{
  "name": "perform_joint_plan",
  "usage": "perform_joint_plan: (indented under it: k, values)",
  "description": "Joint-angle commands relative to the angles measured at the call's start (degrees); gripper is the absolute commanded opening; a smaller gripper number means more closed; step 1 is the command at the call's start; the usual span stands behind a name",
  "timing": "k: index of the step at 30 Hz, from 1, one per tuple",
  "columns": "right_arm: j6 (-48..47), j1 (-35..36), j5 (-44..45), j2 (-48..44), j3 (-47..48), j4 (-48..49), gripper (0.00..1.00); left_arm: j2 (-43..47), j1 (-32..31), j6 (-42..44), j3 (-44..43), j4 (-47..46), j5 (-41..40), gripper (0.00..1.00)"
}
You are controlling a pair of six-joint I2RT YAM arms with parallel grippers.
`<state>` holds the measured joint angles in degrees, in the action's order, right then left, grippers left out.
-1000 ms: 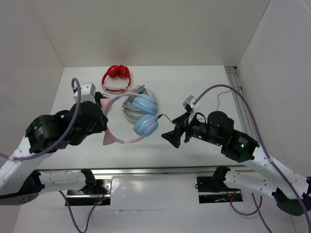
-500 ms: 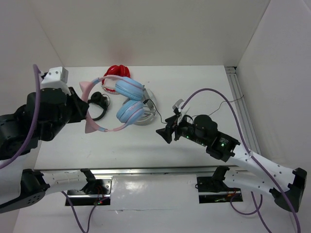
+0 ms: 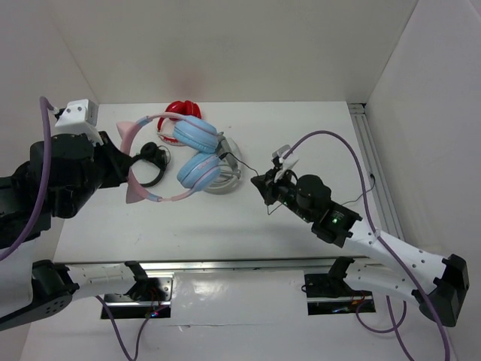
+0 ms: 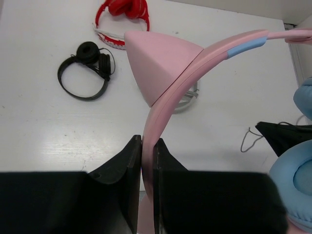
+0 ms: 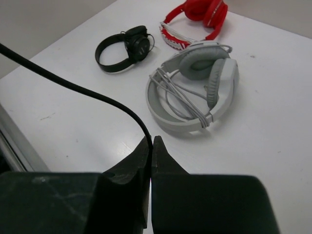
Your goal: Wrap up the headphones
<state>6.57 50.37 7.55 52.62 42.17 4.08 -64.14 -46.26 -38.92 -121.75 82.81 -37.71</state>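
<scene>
The left gripper (image 4: 147, 148) grips the headphones (image 3: 197, 136), the right gripper (image 5: 150, 145) grips their cable (image 5: 73, 87), but nothing looks wrapped yet.

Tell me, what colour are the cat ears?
Pink. One ear shows best in the left wrist view.

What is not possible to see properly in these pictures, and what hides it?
Top view: the held cat-ear headphones cover part of the grey headphones and the red headphones.
Left wrist view: the right edge cuts off the blue ear cups.
Right wrist view: the black cable runs off the left edge; its far end is unseen.
Top view: the cable is too thin to follow near the right gripper.
</scene>
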Motion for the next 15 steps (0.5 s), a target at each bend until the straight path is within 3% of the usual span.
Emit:
perform_joint_plan:
  k: [1,4,10,13,15]
  values:
    - [1.5,-0.4,5.3,-2.3,-1.0,1.5,0.0,0.8,0.3,-0.2,-0.6,-4.5,-7.2,0.0]
    - [3.3,-0.4,8.7,-3.9,2.1,-6.3,0.0,0.2,0.3,-0.9,6.1,-4.5,-14.6,0.0]
    - [4.4,-0.4,22.5,-7.4,11.1,-21.9,0.01,-0.4,4.1,1.1,19.6,-12.9,-16.2,0.0]
    - [3.9,-0.4,23.1,-8.9,15.9,-28.1,0.01,0.2,6.6,5.6,24.1,-19.6,-15.5,0.0]
    - [2.2,-0.4,17.9,-9.7,19.3,-30.3,0.0,0.2,7.2,14.4,29.8,-25.4,-10.5,0.0]
